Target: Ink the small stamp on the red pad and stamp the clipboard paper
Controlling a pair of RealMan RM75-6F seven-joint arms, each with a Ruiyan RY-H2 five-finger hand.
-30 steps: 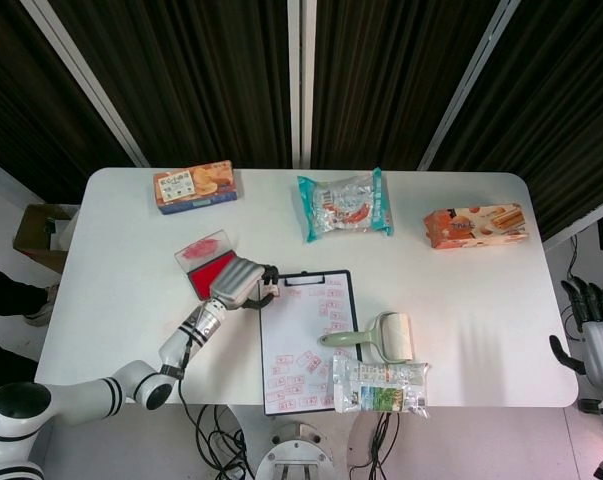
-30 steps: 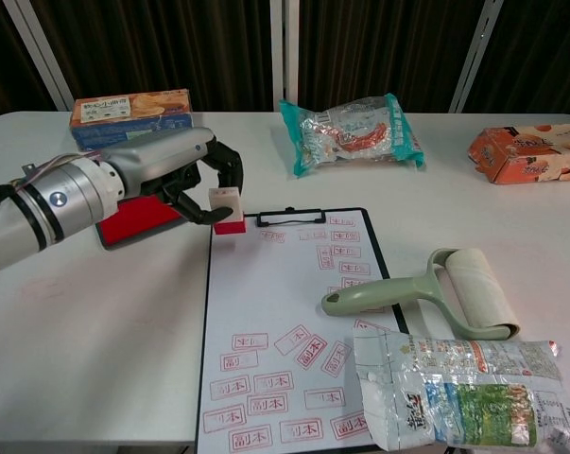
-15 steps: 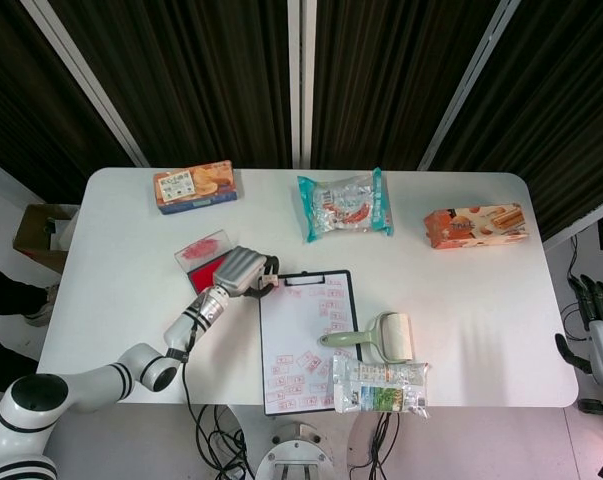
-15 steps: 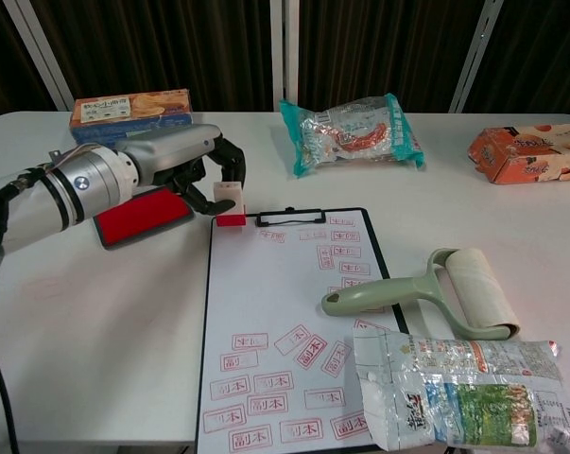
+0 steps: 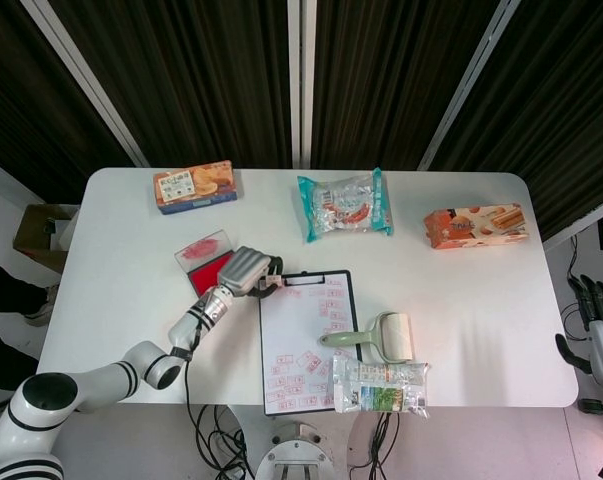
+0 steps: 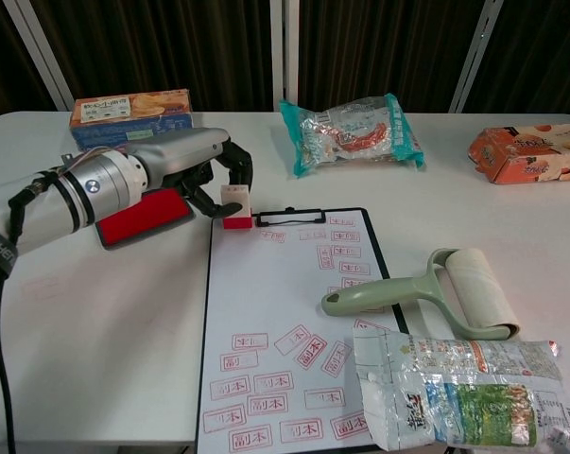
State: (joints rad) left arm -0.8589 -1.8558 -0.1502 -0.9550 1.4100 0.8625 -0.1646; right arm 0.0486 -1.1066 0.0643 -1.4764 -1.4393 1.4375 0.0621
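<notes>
My left hand (image 5: 243, 270) (image 6: 176, 172) reaches in from the left and pinches the small stamp (image 6: 234, 207) (image 5: 269, 284), a white block with a red base. The stamp stands upright, its base down at the top-left corner of the clipboard (image 6: 384, 274) (image 5: 353, 300). The paper (image 6: 275, 293) (image 5: 291, 335) bears several red prints, mostly along its right side and lower part. The red pad (image 6: 141, 218) (image 5: 209, 271) lies open just left of the hand, partly hidden by it. My right hand (image 5: 599, 335) hangs off the table's right edge, fingers apart and holding nothing.
A lint roller (image 6: 455, 288) (image 5: 381, 337) and a snack bag (image 6: 464, 388) (image 5: 379, 385) lie on the clipboard's right side. At the far edge are a biscuit box (image 6: 133, 109) (image 5: 194, 186), a teal packet (image 6: 351, 132) (image 5: 344, 205) and an orange box (image 6: 530, 151) (image 5: 476, 225).
The left hand has carried the stamp a little further away and lowered it, so its base now meets the surface by the clipboard's top-left corner. The right hand has not moved.
</notes>
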